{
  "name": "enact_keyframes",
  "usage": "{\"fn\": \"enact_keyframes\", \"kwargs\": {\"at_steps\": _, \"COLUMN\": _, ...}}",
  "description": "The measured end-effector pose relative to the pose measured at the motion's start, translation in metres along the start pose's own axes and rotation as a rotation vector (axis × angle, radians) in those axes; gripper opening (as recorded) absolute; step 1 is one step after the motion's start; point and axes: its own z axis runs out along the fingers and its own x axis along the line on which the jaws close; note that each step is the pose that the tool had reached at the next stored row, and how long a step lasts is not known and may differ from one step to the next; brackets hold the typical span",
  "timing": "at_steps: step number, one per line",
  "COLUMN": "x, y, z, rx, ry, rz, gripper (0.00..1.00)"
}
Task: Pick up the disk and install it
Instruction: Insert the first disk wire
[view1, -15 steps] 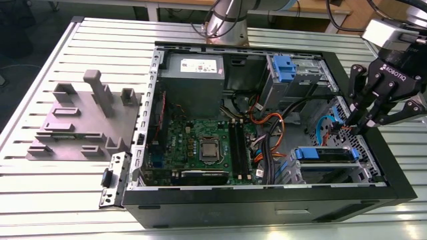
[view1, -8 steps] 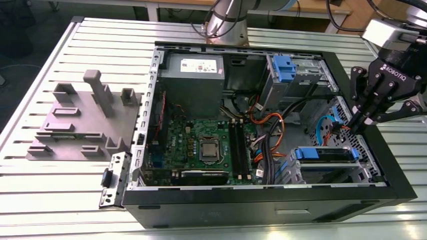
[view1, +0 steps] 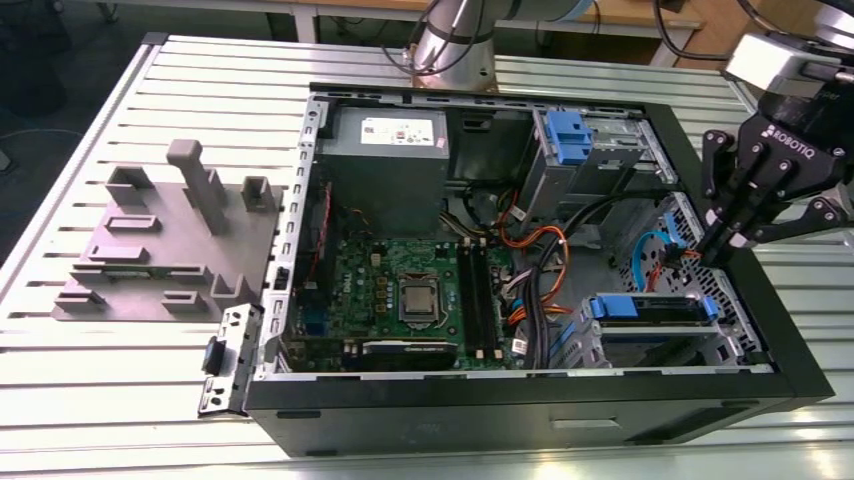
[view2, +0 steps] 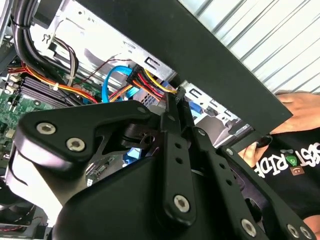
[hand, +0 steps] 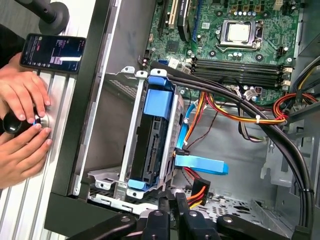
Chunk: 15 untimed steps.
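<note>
The disk (view1: 650, 308) sits in the metal drive cage at the lower corner of the open computer case (view1: 534, 415), on the exterior view's right. In the first wrist view the disk (hand: 152, 140) stands on edge in the cage, its blue carrier wrapping both ends. My gripper (view1: 718, 255) hangs over the case's wall just above and beyond the cage, apart from the disk. Its fingers are nearly together and shut on a cable, and both wrist views show the gripper (view2: 176, 95) (hand: 172, 202) that way.
A grey power-supply box (view1: 387, 130) and green motherboard (view1: 400, 290) fill the case's middle. Orange, blue and black cables (hand: 235, 107) run beside the cage. A bare blue bracket (view1: 567, 135) sits in the far bay. A grey fixture (view1: 160, 240) lies outside. A person's hands (hand: 20, 120) and phone (hand: 52, 52) rest by the case.
</note>
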Motion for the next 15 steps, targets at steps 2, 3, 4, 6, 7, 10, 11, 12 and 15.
{"fn": "enact_keyframes", "kwargs": {"at_steps": 2, "x": 0.0001, "y": 0.0032, "z": 0.0004, "rx": 0.0053, "ry": 0.0009, "rz": 0.001, "gripper": 0.17}}
{"fn": "enact_keyframes", "kwargs": {"at_steps": 3, "x": 0.0001, "y": 0.0051, "z": 0.0007, "rx": 0.0088, "ry": 0.0014, "rz": 0.002, "gripper": 0.17}}
{"fn": "enact_keyframes", "kwargs": {"at_steps": 4, "x": 0.0001, "y": 0.007, "z": 0.001, "rx": 0.0125, "ry": 0.0019, "rz": 0.003, "gripper": 0.17}}
{"fn": "enact_keyframes", "kwargs": {"at_steps": 6, "x": 0.0007, "y": 0.009, "z": 0.0014, "rx": 0.0179, "ry": 0.0026, "rz": 0.004, "gripper": 0.17}}
{"fn": "enact_keyframes", "kwargs": {"at_steps": 7, "x": 0.0014, "y": 0.0093, "z": 0.0016, "rx": 0.0202, "ry": 0.003, "rz": 0.005, "gripper": 0.17}}
{"fn": "enact_keyframes", "kwargs": {"at_steps": 10, "x": 0.0063, "y": 0.0102, "z": 0.0034, "rx": 0.0249, "ry": 0.0028, "rz": 0.004, "gripper": 0.17}}
{"fn": "enact_keyframes", "kwargs": {"at_steps": 11, "x": 0.0077, "y": 0.0105, "z": 0.0041, "rx": 0.0263, "ry": 0.0002, "rz": 0.004, "gripper": 0.17}}
{"fn": "enact_keyframes", "kwargs": {"at_steps": 12, "x": 0.0089, "y": 0.011, "z": 0.0047, "rx": 0.0276, "ry": -0.0042, "rz": 0.003, "gripper": 0.17}}
{"fn": "enact_keyframes", "kwargs": {"at_steps": 15, "x": 0.0109, "y": 0.0134, "z": 0.006, "rx": 0.033, "ry": -0.0207, "rz": 0.002, "gripper": 0.17}}
